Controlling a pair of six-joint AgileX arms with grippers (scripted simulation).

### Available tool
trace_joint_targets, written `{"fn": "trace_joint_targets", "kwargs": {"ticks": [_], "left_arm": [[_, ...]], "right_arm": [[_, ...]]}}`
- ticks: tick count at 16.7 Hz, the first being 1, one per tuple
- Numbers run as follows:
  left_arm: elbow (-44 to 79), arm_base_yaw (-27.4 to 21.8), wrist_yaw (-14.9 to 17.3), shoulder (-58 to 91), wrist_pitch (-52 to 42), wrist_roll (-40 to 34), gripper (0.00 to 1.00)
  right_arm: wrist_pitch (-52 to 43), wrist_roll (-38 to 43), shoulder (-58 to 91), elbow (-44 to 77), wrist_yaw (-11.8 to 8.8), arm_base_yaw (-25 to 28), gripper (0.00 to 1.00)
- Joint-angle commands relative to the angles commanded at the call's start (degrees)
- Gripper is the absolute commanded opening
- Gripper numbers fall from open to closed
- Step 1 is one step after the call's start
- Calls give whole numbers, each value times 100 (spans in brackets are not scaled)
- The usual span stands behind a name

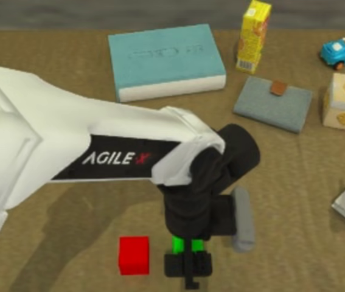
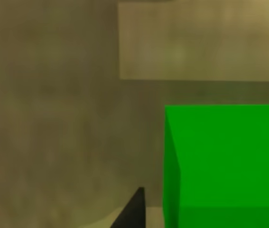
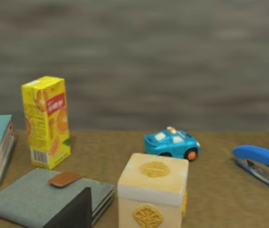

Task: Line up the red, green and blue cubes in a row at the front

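Left jaws over green cube, red cube just beside.

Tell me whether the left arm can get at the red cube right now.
Probably yes, once free: the left gripper sits around the green cube, while the red cube stands just beside it, uncovered.

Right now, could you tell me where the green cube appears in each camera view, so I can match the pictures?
Top view: the green cube is at the front edge, mostly hidden under the left gripper, right of the red cube.
Left wrist view: green cube fills the lower right, close up.
Right wrist view: not in it.
Shared landmark: the tan table, seen in all three.
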Motion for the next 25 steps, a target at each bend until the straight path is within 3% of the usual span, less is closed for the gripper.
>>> {"fn": "trace_joint_targets", "kwargs": {"ticks": [2, 11, 19, 25], "left_arm": [[0, 0, 0, 0, 0, 0, 100], [16, 9, -3, -10, -21, 2, 100], [829, 115, -6, -533, -1383, -8, 100], [948, 178, -11, -480, -1466, -81, 100]], "right_arm": [[0, 0, 0, 0, 0, 0, 100], [0, 0, 0, 0, 0, 0, 100], [0, 0, 0, 0, 0, 0, 100], [0, 0, 0, 0, 0, 0, 100]]}}
